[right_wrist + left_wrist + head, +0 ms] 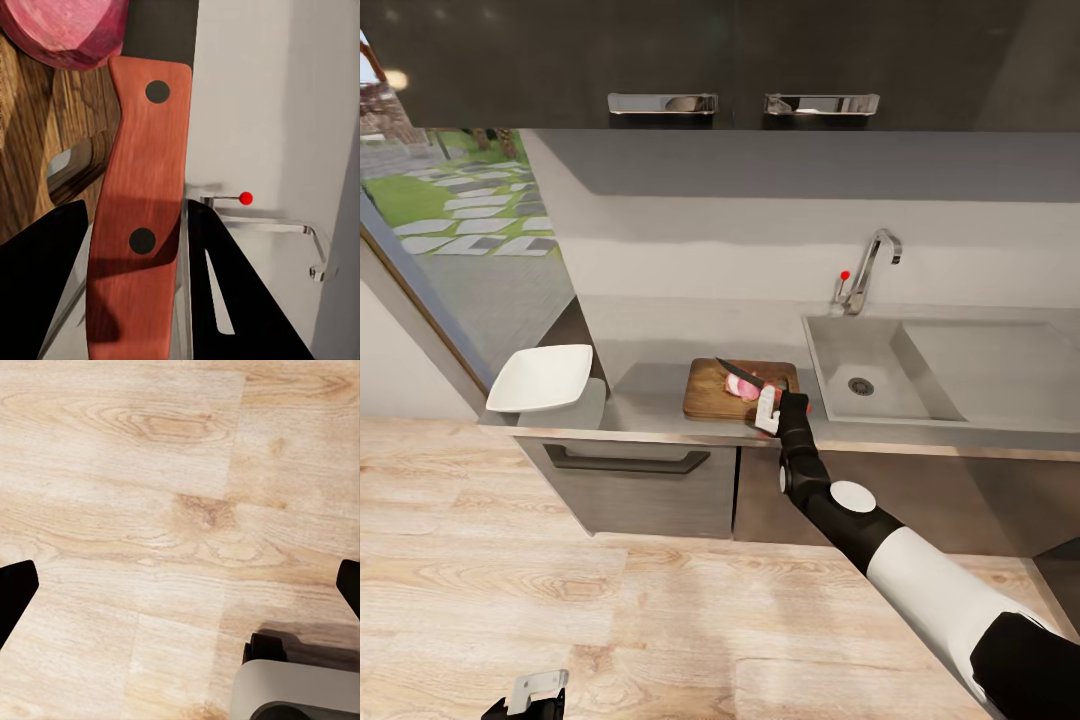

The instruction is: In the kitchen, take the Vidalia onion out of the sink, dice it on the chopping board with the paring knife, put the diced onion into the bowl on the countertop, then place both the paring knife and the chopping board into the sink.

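Note:
The pinkish-red Vidalia onion (pixel 740 388) (pixel 71 30) lies on the dark wood chopping board (pixel 710 398) (pixel 26 142), which rests on the grey countertop (pixel 645 400) just left of the sink (pixel 920 375). My right gripper (pixel 769 409) (pixel 139 217) is shut on the paring knife's reddish handle (pixel 139 187). Its dark blade (pixel 738 373) reaches over the onion. At the counter's left end stands the white bowl (pixel 541 377). Low over the wooden floor, my left gripper (pixel 530 694) (pixel 180 585) hangs open and holds nothing.
A chrome faucet (pixel 872 262) with a red knob (pixel 245 198) rises behind the sink, and a steel drainboard (pixel 1000 365) lies to its right. Dark cabinets with a bar handle (pixel 628 462) sit under the counter. A window is at left. My base (pixel 300 694) shows on the floor.

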